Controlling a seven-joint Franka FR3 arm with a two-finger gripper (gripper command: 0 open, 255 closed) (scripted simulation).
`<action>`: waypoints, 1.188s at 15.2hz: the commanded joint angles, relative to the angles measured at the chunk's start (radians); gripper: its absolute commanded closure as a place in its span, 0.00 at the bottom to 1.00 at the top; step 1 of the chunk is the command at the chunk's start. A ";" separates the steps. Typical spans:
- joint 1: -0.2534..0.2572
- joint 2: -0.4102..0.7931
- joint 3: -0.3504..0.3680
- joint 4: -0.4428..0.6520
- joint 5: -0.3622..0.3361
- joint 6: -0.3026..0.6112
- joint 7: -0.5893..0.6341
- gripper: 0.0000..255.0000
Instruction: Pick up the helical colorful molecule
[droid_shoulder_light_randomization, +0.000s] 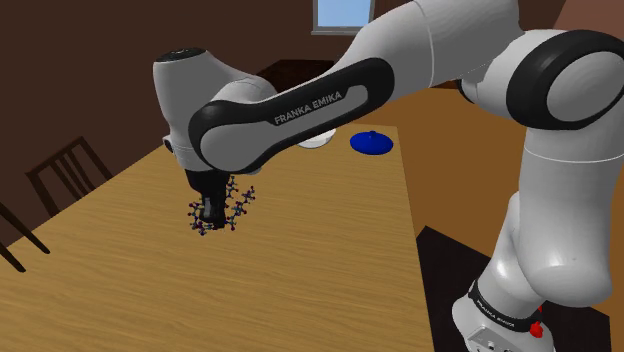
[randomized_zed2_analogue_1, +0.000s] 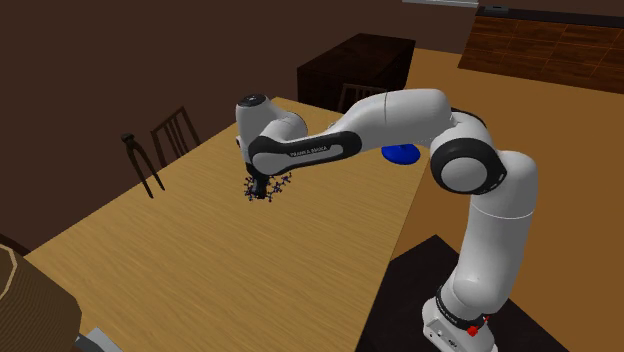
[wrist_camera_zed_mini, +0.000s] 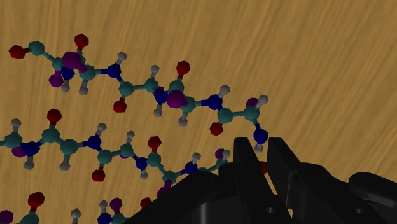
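The molecule (droid_shoulder_light_randomization: 232, 205) is a small cluster of teal, blue, red, purple and grey beads on thin rods, on the wooden table (droid_shoulder_light_randomization: 300, 290). In the wrist view its bead chains (wrist_camera_zed_mini: 153, 89) run in rows across the wood. My black gripper (droid_shoulder_light_randomization: 207, 222) points down at the cluster's near side. The fingers stand almost together, and the end beads of one chain sit in the narrow slot of the gripper (wrist_camera_zed_mini: 263, 153). In the second exterior view the molecule (randomized_zed2_analogue_1: 277, 186) surrounds the gripper (randomized_zed2_analogue_1: 261, 194). I cannot tell whether it is off the table (randomized_zed2_analogue_1: 200, 270).
A blue disc (droid_shoulder_light_randomization: 372, 143) and a white object (droid_shoulder_light_randomization: 315, 141) lie at the table's far end. Dark chairs (droid_shoulder_light_randomization: 65, 175) stand along the shoulder view's left side. The table edge runs down the right, by my stand. A dark cabinet (randomized_zed2_analogue_1: 355, 65) stands behind the table.
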 joint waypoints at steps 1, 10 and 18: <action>0.000 0.000 0.000 0.000 0.000 0.000 0.000 1.00; 0.000 -0.011 0.002 0.037 0.007 -0.048 -0.006 1.00; 0.004 -0.016 0.006 0.138 0.013 -0.152 -0.015 1.00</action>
